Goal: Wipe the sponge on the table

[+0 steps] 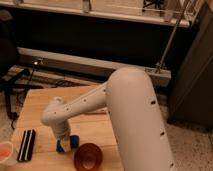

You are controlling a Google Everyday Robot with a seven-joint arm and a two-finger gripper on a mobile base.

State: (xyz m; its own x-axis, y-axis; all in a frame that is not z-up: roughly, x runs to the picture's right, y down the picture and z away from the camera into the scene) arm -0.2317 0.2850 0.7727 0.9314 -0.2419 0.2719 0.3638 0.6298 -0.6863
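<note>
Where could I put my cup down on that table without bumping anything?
The back-left of the table, between its far edge and the arm, is bare wood. A narrower gap lies between the striped block and the sponge. The front is crowded: block, sponge with the claw down at it, and bowl in a row.
</note>
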